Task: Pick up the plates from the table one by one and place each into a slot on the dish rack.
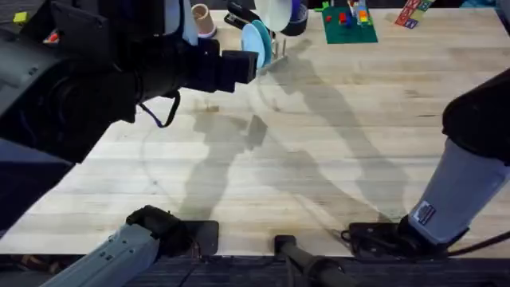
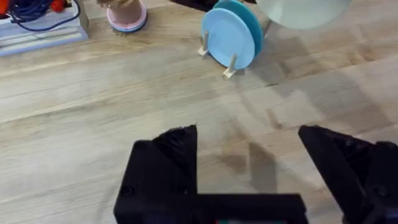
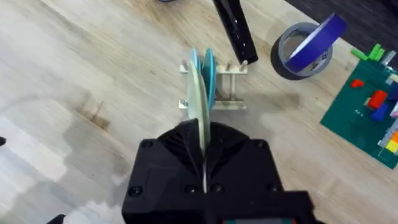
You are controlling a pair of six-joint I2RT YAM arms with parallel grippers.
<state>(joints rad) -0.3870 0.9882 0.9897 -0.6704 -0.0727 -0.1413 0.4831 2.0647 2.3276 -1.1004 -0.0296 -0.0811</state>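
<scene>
Nearest, right gripper [image 3: 204, 163] clamped edge-on onto the pale cream plate [image 3: 200, 107], held upright just over the dish rack [image 3: 219, 87]; thin, stiff, light and probably slick, so best pinched firmly at the rim. Farther off, two blue plates [image 2: 231, 36] already slotted, left gripper [image 2: 249, 167] spread wide and empty above the desk [image 2: 93, 112]

Nothing here can actually be read. The right arm [image 1: 462, 191] carries a small dark label on its pale sleeve (near the base end, with light marks on it), but the marks are too small and blurred to make out as letters or numbers.
</scene>
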